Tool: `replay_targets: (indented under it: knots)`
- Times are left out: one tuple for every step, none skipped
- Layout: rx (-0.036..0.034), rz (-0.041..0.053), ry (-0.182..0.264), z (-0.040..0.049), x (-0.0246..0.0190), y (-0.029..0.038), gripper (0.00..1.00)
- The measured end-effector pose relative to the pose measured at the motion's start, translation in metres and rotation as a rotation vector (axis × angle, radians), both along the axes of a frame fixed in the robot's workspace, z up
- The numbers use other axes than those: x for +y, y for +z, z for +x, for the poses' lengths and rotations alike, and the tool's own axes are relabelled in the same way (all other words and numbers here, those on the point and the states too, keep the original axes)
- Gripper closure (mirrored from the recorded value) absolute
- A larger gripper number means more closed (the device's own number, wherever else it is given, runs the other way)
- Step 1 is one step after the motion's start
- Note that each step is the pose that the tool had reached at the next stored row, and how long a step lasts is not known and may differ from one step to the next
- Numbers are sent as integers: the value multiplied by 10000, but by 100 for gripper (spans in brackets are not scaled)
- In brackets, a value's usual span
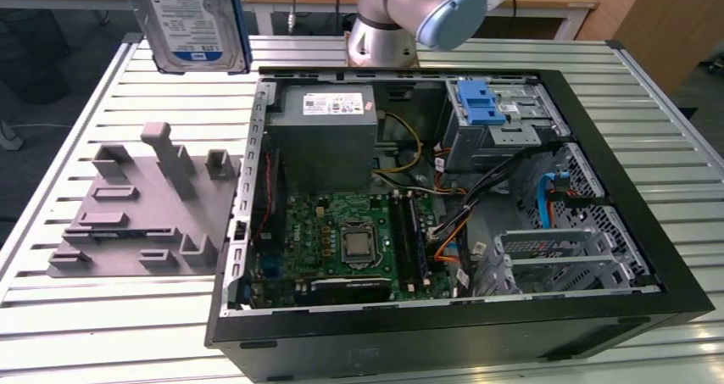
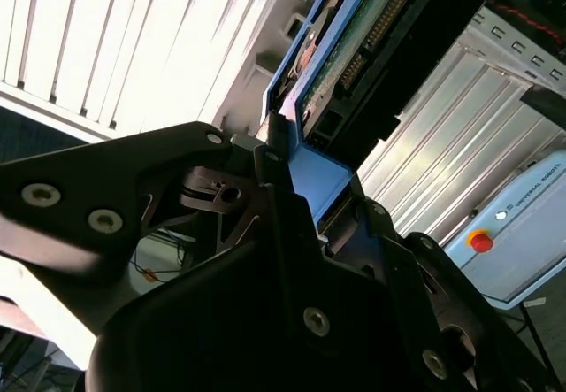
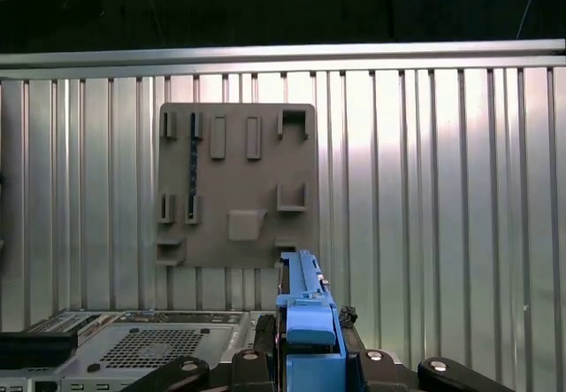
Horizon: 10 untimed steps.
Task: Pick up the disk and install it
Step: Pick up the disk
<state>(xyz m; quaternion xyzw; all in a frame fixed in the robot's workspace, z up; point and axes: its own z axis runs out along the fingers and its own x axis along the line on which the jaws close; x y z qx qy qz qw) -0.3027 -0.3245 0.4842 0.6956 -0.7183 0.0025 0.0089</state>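
Black gripper (image 2: 309, 184) clamped on the blue-bracketed edge of the flat silver disk (image 1: 190, 19), aloft and upright near the grey slotted holder plate (image 1: 136, 223), beside the open black computer case (image 1: 633, 172). Held by one edge, it could pivot, slip, or snag the loose cables (image 1: 481, 189)

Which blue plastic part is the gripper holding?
The blue bracket framing the disk, clamped aloft in the gripper; the blue latch sits on the drive cage inside the computer case.

The disk (image 1: 186, 19), silver with a white-and-blue label and a blue bracket, hangs upright above the worktop (image 1: 114, 316).
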Motion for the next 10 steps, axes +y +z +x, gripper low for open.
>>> replay_targets:
  knots:
    - [0,0,0,45,0,0,64]
    - [1,0,0,93,-1,0,64]
    - [2,0,-1,137,-1,0,64]
    - [1,1,-1,182,-1,0,64]
    - [3,0,0,227,-2,0,64]
    - [3,-1,0,273,-2,0,64]
    - [3,0,0,315,-1,0,64]
    - [3,0,0,346,-1,0,64]
    - [3,0,0,357,-2,0,64]
    - [3,0,-1,357,-2,0,64]
